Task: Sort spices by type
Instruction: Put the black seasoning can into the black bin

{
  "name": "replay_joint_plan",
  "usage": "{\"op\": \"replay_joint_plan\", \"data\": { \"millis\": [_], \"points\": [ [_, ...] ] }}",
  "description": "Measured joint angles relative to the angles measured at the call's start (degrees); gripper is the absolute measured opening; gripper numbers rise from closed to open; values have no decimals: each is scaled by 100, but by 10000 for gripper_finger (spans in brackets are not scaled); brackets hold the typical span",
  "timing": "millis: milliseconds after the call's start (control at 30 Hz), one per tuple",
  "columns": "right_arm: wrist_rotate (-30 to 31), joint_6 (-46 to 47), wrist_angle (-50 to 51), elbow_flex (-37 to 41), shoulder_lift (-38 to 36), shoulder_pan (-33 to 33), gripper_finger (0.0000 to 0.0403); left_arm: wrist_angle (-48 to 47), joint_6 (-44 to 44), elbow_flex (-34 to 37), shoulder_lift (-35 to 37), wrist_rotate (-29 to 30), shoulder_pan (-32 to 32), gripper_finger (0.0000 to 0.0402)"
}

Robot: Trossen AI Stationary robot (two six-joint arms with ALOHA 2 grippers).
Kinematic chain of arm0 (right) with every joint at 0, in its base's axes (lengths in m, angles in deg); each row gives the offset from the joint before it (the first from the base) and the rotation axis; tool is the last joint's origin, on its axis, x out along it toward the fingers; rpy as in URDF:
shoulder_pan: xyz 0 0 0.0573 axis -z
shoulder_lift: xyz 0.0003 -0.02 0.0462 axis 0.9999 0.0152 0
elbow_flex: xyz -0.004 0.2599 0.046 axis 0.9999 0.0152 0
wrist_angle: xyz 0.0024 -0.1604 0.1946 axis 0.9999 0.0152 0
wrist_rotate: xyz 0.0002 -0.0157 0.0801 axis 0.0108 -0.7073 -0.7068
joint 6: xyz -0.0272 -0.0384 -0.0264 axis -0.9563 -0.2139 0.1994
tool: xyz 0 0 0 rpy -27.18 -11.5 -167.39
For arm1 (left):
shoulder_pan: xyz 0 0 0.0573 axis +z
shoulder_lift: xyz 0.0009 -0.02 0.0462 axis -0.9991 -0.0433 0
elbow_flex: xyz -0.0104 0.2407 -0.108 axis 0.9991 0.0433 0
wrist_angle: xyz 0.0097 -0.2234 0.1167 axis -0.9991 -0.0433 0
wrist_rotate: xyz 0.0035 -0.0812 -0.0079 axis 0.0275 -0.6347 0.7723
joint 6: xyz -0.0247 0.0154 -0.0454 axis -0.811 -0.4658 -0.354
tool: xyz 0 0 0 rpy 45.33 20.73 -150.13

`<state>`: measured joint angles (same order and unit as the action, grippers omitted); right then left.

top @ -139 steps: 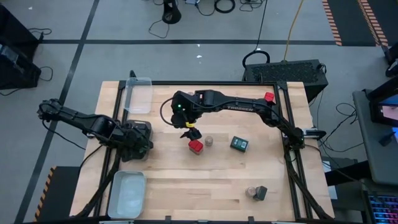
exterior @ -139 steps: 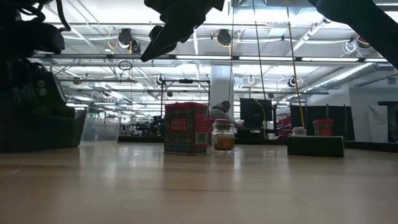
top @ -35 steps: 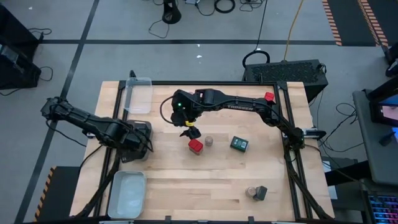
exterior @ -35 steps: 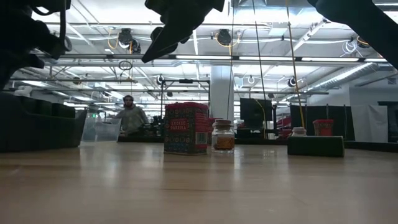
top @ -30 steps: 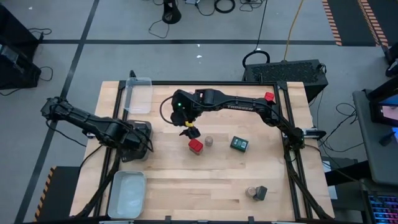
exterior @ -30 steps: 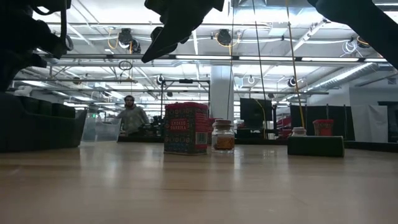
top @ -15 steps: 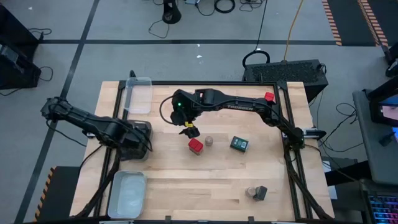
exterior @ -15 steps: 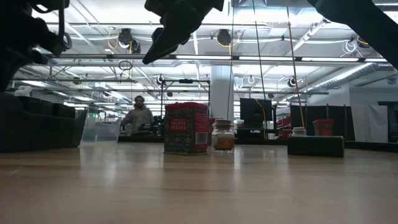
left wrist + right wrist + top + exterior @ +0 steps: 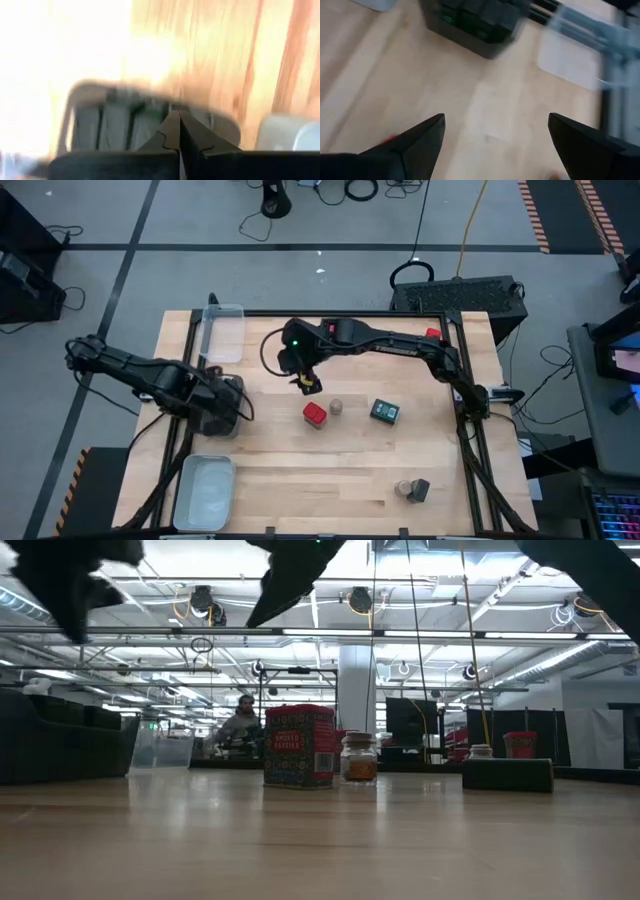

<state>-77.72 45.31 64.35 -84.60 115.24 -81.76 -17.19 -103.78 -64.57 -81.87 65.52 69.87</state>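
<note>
A red tin (image 9: pixel 315 413) and a tan-lidded jar (image 9: pixel 337 407) stand side by side at mid-table, also seen in the low view as the red tin (image 9: pixel 299 746) and the jar (image 9: pixel 359 758). A dark tin (image 9: pixel 384 411) lies to their right. Another jar (image 9: pixel 404 488) and dark tin (image 9: pixel 419 489) sit near the front right. My right gripper (image 9: pixel 307 383) hangs open above the wood just beyond the red tin. My left gripper (image 9: pixel 179 127) is shut and empty above a tray (image 9: pixel 222 402) filled with dark tins.
A clear tray (image 9: pixel 222 332) stands at the far left and a pale tray (image 9: pixel 204 492) at the near left. A small red thing (image 9: pixel 432 334) sits by the frame at the far right. Bare wood lies along the front middle. A person shows in the room behind (image 9: pixel 240 720).
My left gripper has risen from the tray of dark tins and tipped, now shut. My right gripper has gone up a little and toward the far edge, away from the red tin, turning slightly and staying open. No spice has moved.
</note>
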Motion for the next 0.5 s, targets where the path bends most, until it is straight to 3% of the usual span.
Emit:
{"op": "replay_joint_plan", "data": {
  "millis": [200,500],
  "points": [
    [406,620,650,-2,-364,3,337,1190,948,0,154,513,0,2],
    [383,1790,2534,-4,-603,-24,337,2937,2388,321,844,554,0,2]
  ]
}}
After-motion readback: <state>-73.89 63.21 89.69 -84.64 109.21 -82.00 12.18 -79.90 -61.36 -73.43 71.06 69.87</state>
